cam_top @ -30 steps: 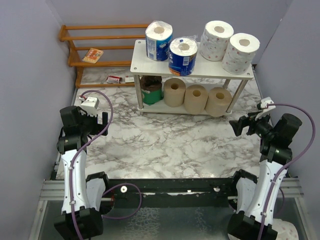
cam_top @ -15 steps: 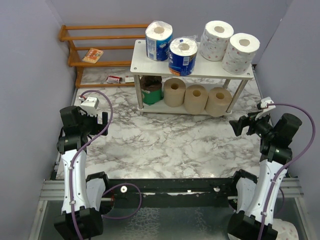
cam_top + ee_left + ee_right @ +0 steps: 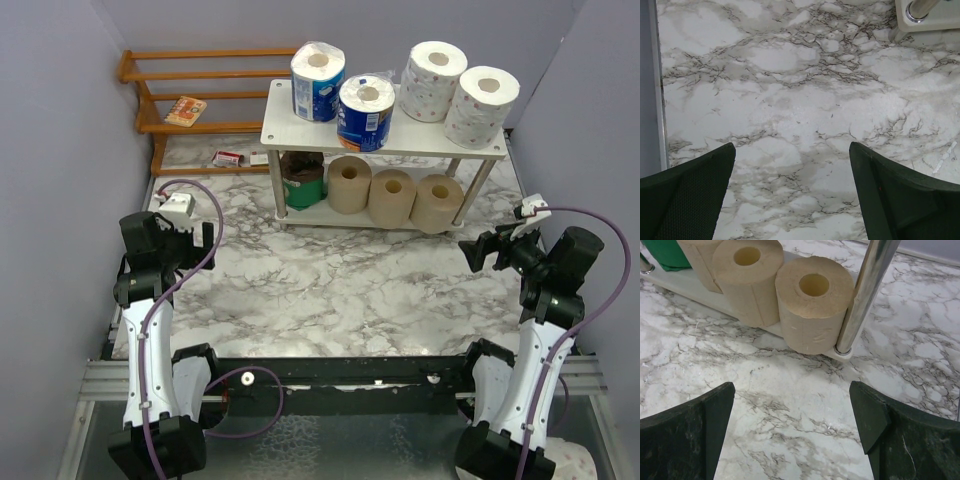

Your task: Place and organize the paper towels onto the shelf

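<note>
The pale two-tier shelf stands at the back of the marble table. Its top tier carries two blue-wrapped paper towels and two white dotted ones. Below sit a dark brown roll with a green band and three tan rolls. My left gripper hangs open over bare marble, left of the shelf. My right gripper is open and empty, facing the rightmost tan roll and the shelf leg.
An orange slatted rack stands at the back left with a small packet on it. A small red-and-white box lies on the table beside it. Purple walls close in on both sides. Part of a white dotted object shows below the table's near right corner.
</note>
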`<state>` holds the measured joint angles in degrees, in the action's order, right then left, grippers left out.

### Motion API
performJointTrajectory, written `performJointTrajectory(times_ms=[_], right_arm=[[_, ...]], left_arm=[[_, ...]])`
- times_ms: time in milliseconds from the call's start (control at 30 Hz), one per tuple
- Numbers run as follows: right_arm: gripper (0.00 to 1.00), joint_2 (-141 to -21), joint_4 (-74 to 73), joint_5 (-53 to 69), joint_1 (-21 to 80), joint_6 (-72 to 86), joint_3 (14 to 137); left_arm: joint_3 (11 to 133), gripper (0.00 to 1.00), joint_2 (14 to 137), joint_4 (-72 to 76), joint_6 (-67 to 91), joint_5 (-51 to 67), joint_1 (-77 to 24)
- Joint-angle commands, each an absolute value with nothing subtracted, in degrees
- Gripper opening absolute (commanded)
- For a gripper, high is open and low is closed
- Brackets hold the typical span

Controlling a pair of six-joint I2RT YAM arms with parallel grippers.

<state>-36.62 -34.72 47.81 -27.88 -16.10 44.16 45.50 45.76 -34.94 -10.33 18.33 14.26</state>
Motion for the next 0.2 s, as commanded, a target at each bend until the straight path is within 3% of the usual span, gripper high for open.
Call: performJointTrajectory(times_ms=[0, 167], right_arm=[[1.00, -36.95, -34.45, 47.29, -28.21, -15.21, 44.08], [1.00, -37.00, -34.37, 47.20, -28.21, -15.12, 44.12]], left_arm=[[45.06, 0.99, 44.91, -33.06, -9.31, 16.62, 14.68], [46.34, 0.99, 45.07, -34.27, -10.30, 21.21, 14.67]])
